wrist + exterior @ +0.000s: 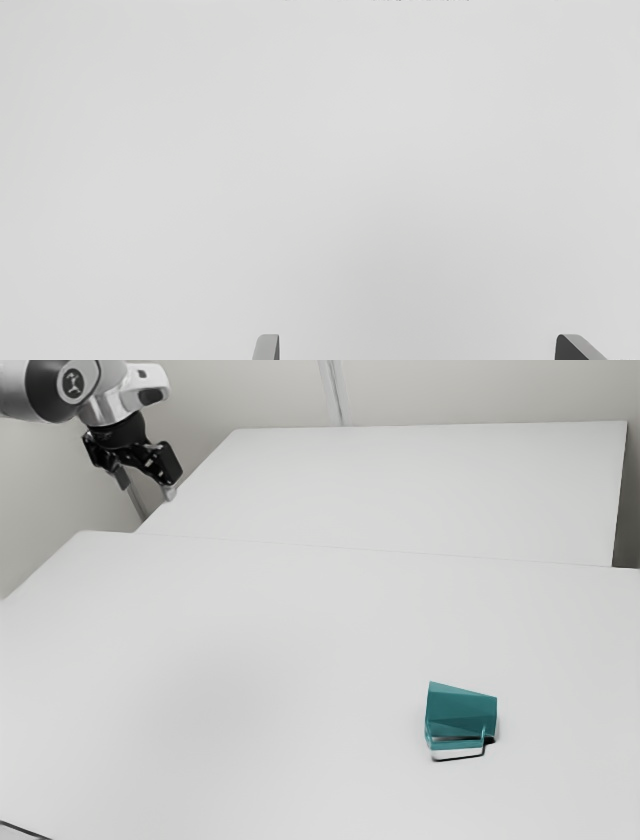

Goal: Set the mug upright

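- While the black two-finger gripper (147, 486) hangs at the upper left of the exterior view, the teal, flat-sided mug (460, 712) lies on its side on the smooth white table (250, 620)
- The mug is right of centre in the exterior view, in its lower half, well apart from the gripper, with a thin, dark-edged loop (460, 758) on the side facing the camera
- In the wrist view, the grey fingers (266, 348) stand wide apart with nothing between them, a soft grey shade falling on the pale surface beyond
- The white and grey arm (25, 392) enters at the exterior view's upper left, in front of a plain pale wall (230, 390)
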Action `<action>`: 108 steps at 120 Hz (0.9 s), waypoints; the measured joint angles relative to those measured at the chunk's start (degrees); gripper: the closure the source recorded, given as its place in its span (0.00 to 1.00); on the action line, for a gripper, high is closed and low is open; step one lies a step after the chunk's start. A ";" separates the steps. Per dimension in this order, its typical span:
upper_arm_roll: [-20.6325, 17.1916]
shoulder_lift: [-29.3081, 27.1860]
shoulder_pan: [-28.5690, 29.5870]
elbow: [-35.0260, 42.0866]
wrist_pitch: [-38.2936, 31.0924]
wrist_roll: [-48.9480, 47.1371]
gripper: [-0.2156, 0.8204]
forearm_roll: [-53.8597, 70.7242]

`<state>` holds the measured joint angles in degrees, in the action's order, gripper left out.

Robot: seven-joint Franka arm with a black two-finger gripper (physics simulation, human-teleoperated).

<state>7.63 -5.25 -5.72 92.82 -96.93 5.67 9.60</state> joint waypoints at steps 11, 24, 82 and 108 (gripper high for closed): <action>-0.11 -0.07 0.17 0.02 -0.19 0.79 0.21 -0.43; -0.81 0.02 0.57 0.08 -0.38 1.53 0.21 -0.85; -1.30 4.51 -1.06 13.22 -5.79 -0.46 0.21 -23.60; -2.41 8.58 -1.59 19.51 -7.83 -5.06 0.21 -38.04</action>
<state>5.22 3.34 -7.31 112.32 -104.75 0.61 -28.44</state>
